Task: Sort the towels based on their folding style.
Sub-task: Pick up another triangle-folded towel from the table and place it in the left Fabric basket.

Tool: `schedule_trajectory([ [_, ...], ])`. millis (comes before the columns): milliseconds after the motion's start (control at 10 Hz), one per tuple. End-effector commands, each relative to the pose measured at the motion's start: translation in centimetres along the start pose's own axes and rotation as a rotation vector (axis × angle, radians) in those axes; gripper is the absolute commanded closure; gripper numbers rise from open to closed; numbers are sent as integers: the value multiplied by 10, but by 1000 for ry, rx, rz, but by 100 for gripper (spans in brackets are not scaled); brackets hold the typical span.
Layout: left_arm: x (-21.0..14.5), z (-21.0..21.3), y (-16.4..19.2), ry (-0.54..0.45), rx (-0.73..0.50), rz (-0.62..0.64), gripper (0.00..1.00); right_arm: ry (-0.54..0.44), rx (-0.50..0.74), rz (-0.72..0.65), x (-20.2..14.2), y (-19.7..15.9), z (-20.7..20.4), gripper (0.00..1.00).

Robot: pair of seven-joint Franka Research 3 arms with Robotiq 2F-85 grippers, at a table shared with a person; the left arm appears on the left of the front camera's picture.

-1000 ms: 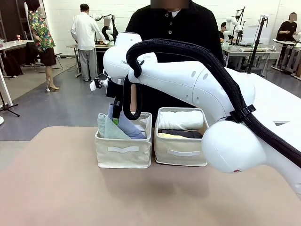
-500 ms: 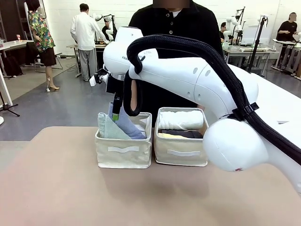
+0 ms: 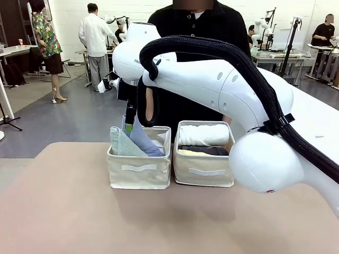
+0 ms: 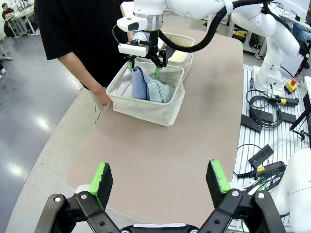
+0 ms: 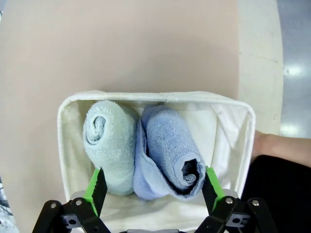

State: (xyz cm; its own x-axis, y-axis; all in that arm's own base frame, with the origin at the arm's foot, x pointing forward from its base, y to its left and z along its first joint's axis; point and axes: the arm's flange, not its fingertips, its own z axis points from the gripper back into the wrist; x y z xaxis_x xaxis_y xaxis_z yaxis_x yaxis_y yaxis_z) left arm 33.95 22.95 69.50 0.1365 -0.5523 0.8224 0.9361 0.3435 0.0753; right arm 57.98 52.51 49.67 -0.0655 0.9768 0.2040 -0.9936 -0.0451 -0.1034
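Two folded towels, mint green (image 3: 121, 145) and periwinkle blue (image 3: 145, 143), stand side by side in the left cream bin (image 3: 139, 169). The right bin (image 3: 204, 172) holds a white rolled towel (image 3: 204, 135) on top of a dark grey one (image 3: 209, 150) and a yellow one (image 3: 185, 152). My right gripper (image 3: 130, 126) hangs open just above the left bin. In the right wrist view it (image 5: 153, 184) straddles the mint towel (image 5: 109, 141) and the blue towel (image 5: 170, 150) without holding either. My left gripper (image 4: 159, 179) is open and empty, high above the near table.
A person in black stands right behind the bins, with a hand (image 4: 102, 97) near the left bin's far wall (image 4: 146, 104) and a forearm (image 5: 272, 145) beside it. Bare tan table (image 3: 159, 222) lies in front of the bins. Cables and a second robot base (image 4: 272, 58) sit off the table's side.
My right arm has lifted a little, drawing its open gripper up from the left bin. The towels and the left gripper stay put.
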Motion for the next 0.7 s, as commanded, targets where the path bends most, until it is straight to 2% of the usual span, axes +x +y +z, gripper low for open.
schedule_trajectory([
  [0,1,1,-2,-14,4,-8,0,30,-38,-20,13,-1,16,0],
  [300,1,1,-2,-14,4,-8,0,48,-111,-10,17,28,66,0],
  [600,1,1,-2,-14,4,-8,0,78,-94,-32,8,47,81,0],
])
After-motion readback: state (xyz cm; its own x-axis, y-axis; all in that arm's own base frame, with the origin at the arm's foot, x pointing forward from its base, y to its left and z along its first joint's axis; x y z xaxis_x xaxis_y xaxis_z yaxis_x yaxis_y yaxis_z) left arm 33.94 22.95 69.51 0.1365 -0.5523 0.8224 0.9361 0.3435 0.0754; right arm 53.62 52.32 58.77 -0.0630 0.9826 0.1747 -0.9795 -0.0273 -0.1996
